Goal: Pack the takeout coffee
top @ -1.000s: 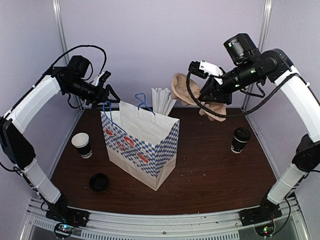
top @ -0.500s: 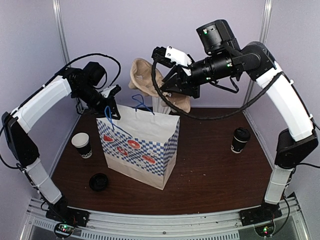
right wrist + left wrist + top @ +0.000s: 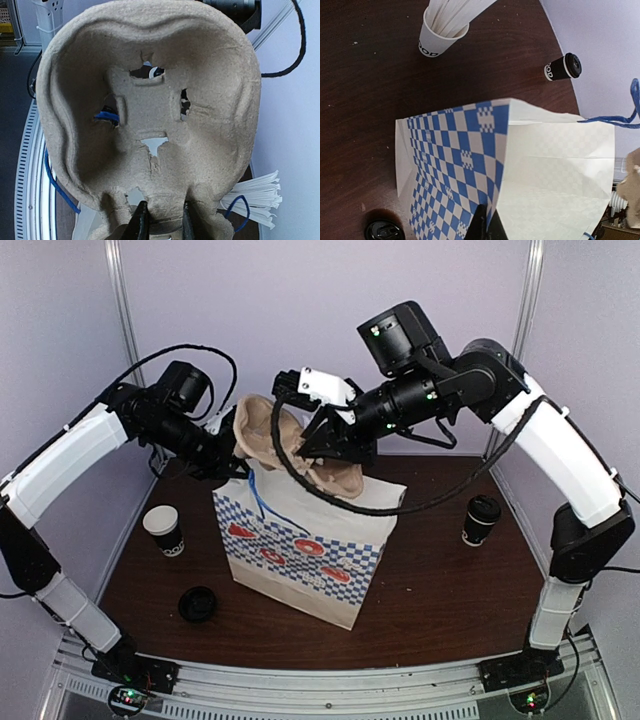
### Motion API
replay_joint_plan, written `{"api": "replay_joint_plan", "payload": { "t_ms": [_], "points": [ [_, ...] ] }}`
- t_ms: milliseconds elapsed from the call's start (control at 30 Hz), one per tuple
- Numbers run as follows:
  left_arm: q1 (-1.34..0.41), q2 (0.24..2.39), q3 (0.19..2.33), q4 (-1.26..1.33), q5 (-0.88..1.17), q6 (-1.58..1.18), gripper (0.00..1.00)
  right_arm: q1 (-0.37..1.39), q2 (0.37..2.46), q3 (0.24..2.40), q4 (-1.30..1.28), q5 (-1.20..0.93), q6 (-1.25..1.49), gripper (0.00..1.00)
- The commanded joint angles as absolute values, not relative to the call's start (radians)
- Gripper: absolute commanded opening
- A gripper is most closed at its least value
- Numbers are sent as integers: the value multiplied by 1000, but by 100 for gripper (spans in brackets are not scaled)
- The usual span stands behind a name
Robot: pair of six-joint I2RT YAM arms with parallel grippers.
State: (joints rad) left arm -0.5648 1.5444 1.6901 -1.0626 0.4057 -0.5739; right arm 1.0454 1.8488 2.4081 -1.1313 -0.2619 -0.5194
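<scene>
A dark brown wooden table [image 3: 450, 590] is seen from above, and near its middle stands a white-and-blue chequered paper bag [image 3: 300, 550] with blue cord handles, its mouth open upward. The bag's rim at 10 o'clock is pinched by the left gripper [image 3: 487, 222], whose jaws are closed flat on the paper fold. Over the bag's mouth, at 12 o'clock, a tan moulded-pulp cup carrier [image 3: 262, 435] is held up on edge by the right gripper [image 3: 162, 222], clamped narrowly on the carrier's middle bridge, between its two cup wells.

The takeout coffee [image 3: 481, 520], a black paper cup with white lettering and a black plastic lid, is left upright on the table at 3 o'clock of the bag, well apart from it and untouched. A white cup of white straws [image 3: 437, 40] is shown by the left wrist view beyond the bag. A lidless black cup with a white rim [image 3: 163, 530] is placed at 9 o'clock of the bag, and a loose black plastic lid [image 3: 198, 604] at 8 o'clock.

The coffee is judged light but crushable: thin paper walls, a smooth side, a lid that could be popped by a squeeze. Whether it is filled cannot be told. It is best taken around the body at mid-height, below the lid, gently, and kept upright.
</scene>
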Motion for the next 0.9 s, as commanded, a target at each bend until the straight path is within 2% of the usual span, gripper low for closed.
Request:
{"api": "replay_joint_plan", "payload": {
  "t_ms": [0, 333, 633, 867],
  "points": [
    [-595, 1475, 1620, -916, 444, -720, 0, 1060, 1807, 2313, -1136, -225, -486, 19],
    [-680, 1355, 1356, -618, 426, -953, 0, 1062, 1773, 2127, -1206, -146, -471, 18],
    [-752, 1320, 1348, -548, 318, -1059, 0, 1062, 1692, 1965, -1203, -89, -469, 20],
    [-852, 1370, 1316, -479, 303, -1117, 0, 1062, 1621, 1786, -1195, -49, -476, 20]
  ]
}}
